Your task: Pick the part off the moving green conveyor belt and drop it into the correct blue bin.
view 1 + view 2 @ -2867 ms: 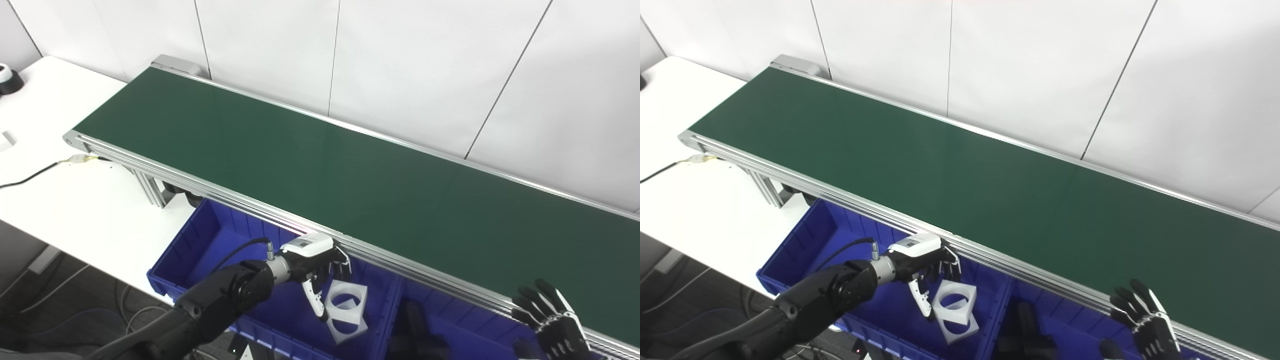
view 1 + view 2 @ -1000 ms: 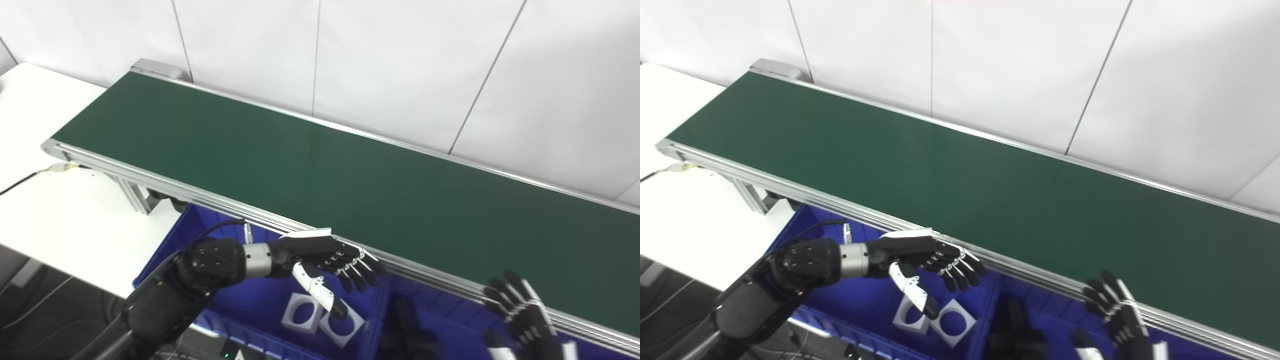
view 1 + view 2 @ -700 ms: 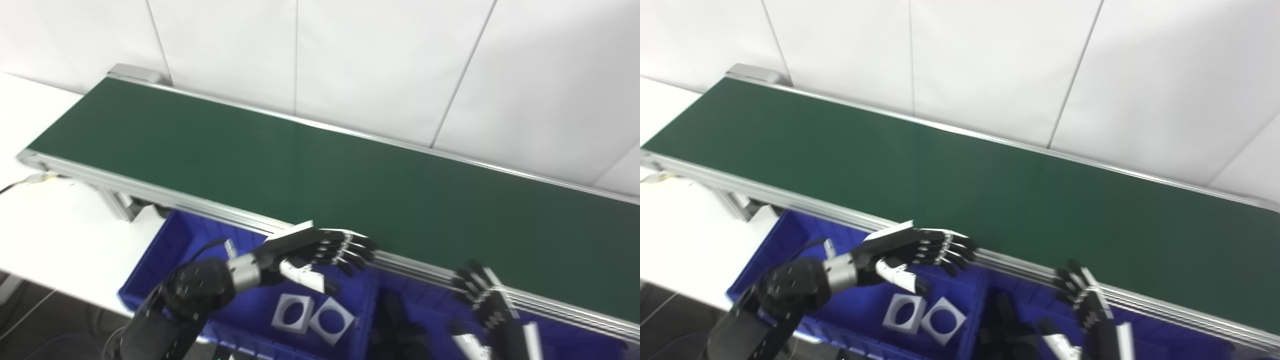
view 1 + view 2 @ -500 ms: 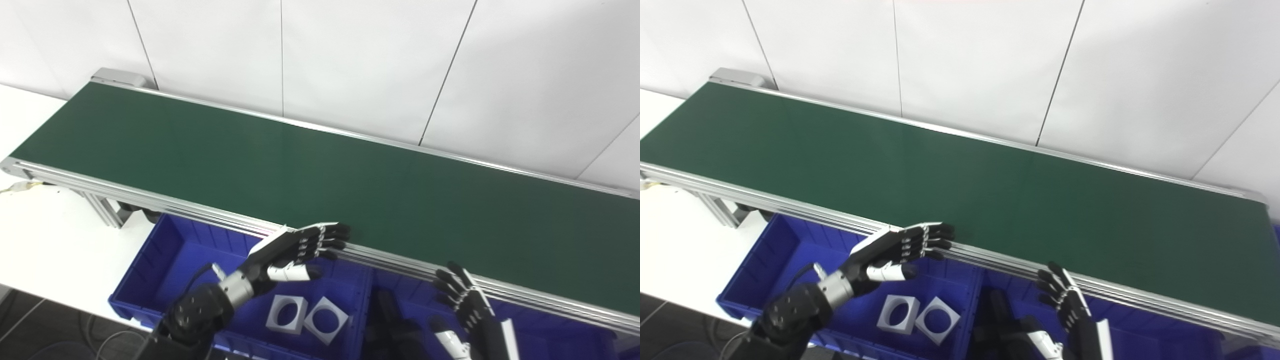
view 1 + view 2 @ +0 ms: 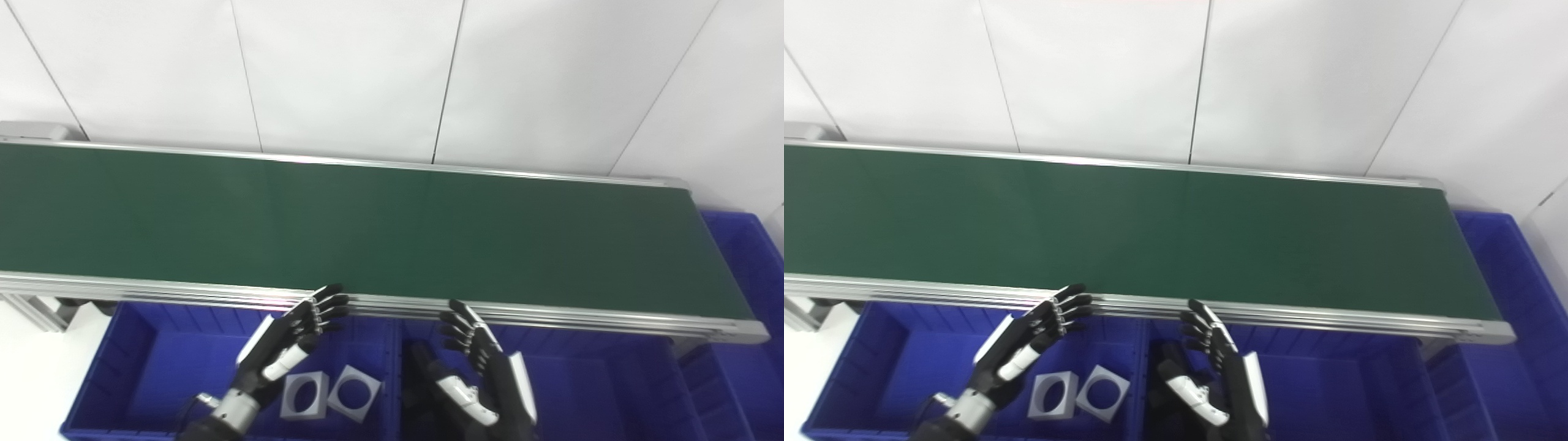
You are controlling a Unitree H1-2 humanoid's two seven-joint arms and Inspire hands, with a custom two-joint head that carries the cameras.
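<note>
the green conveyor belt (image 5: pixel 380 233) runs left to right with nothing lying on it. two white square parts (image 5: pixel 331 395), each with a round hole, lie side by side and touching on the floor of the left blue bin (image 5: pixel 141 367), near its right wall. the left robot hand (image 5: pixel 288 337) hangs above that bin with fingers spread apart, holding nothing, fingertips near the belt's near rail. the right robot hand (image 5: pixel 484 361) is likewise spread apart and empty over the middle blue bin (image 5: pixel 588 380).
</note>
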